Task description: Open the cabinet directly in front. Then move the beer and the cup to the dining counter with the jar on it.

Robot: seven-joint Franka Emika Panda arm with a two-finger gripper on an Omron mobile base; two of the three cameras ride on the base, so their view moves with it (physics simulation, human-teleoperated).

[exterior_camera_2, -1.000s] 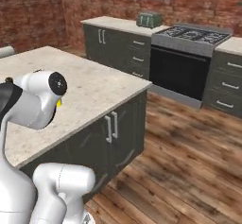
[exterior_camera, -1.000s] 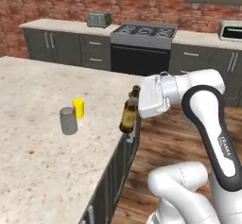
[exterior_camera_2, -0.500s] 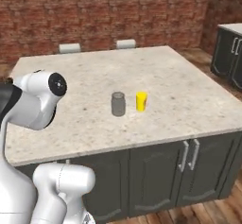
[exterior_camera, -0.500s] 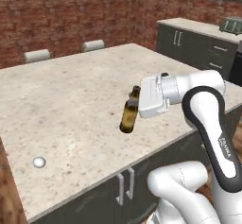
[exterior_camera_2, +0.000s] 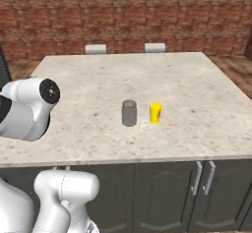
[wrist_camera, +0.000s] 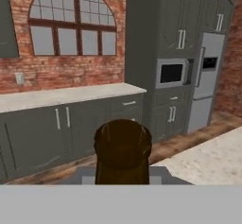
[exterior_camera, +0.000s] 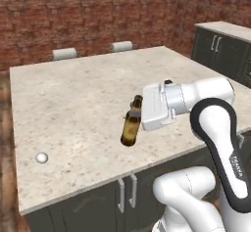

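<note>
Holding the beer [exterior_camera: 131, 127] by its neck, the end effector [exterior_camera: 139, 109] is pinched tight on it, bottle hanging tilted above the dining counter worktop [exterior_camera: 78, 99], base swung toward 7 o'clock in the left base view. Bottle is not touching the stone, clear air under it.

Cup [exterior_camera_2: 155, 112] already stands on the worktop just beside the jar [exterior_camera_2: 129, 113], cup at 3 o'clock of the jar in the right base view, small gap between them.

Risks, judged:
- Tilted bottle set down on its edge could tip and roll; needs uprighting before release.
- Grip is high on a narrow neck, so the body could swing or slip on a quick move.
- Releasing from this height would drop it, glass on stone.
- Small white ball-like thing [exterior_camera: 41, 157] lies at 9 o'clock of the bottle, well apart; low risk.
- Landing too close to the cup and jar could knock them over.
</note>
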